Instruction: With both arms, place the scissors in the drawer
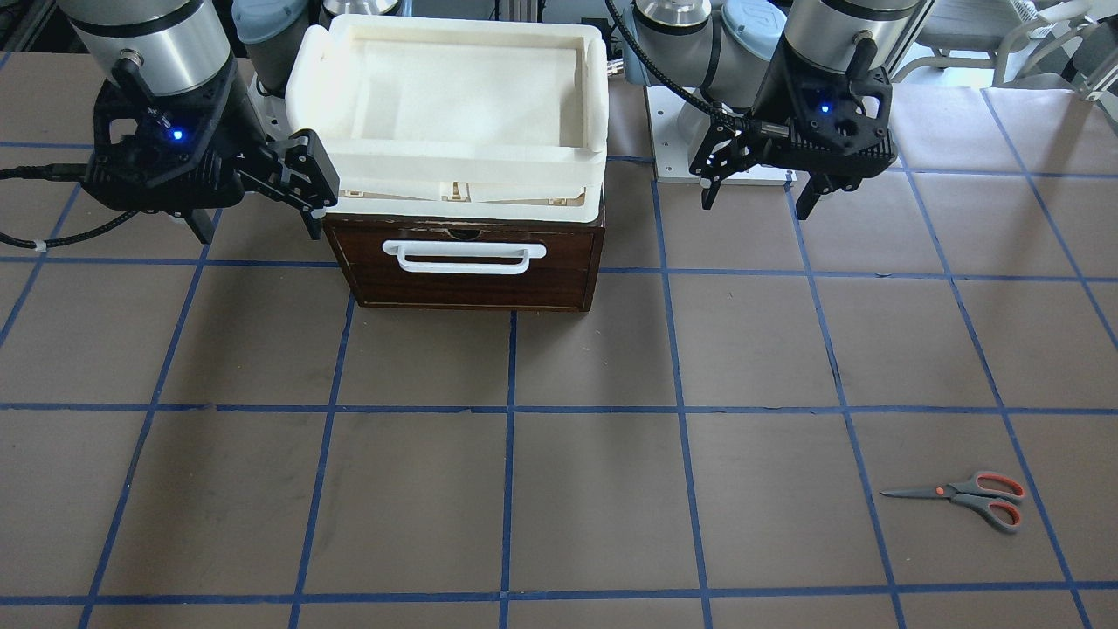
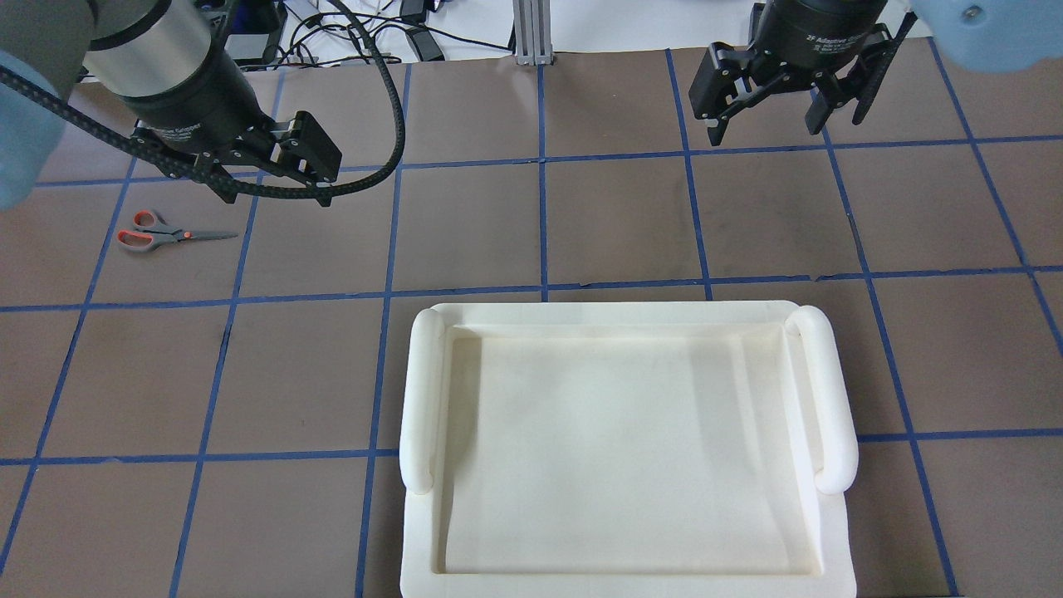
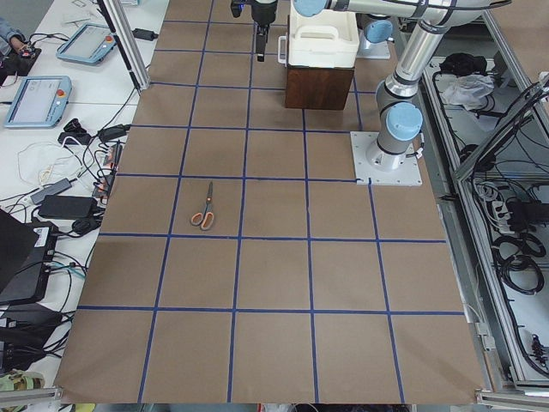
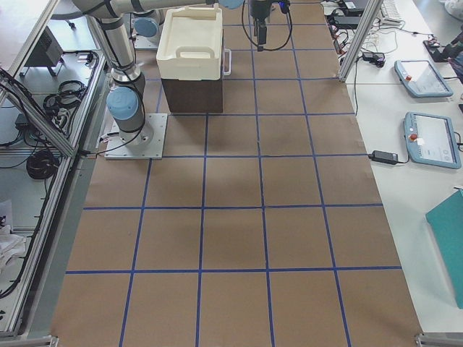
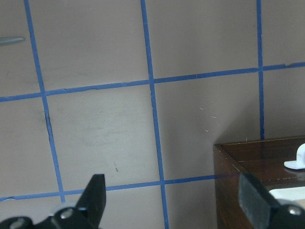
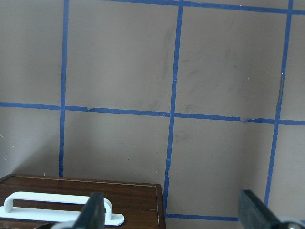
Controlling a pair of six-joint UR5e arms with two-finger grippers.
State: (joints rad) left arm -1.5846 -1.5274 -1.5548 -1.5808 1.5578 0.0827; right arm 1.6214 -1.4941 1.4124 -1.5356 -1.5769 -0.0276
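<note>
The scissors [image 1: 961,498] lie flat on the brown table, far from the robot on its left side; they also show in the overhead view [image 2: 166,237] and the exterior left view [image 3: 203,209]. The dark wooden drawer [image 1: 467,279] is shut, its white bar handle [image 1: 463,256] facing away from the robot. My left gripper [image 1: 755,205] hangs open and empty above the table beside the drawer. My right gripper [image 1: 259,229] is open and empty at the drawer's other side. The wrist views show both pairs of fingers spread wide, with a drawer corner [image 5: 262,176] and the handle [image 6: 62,205] in view.
A white foam tray [image 1: 445,87] sits on top of the drawer cabinet and fills the lower overhead view [image 2: 623,448]. Blue tape lines grid the table. Tablets and cables lie on side benches [image 3: 51,94].
</note>
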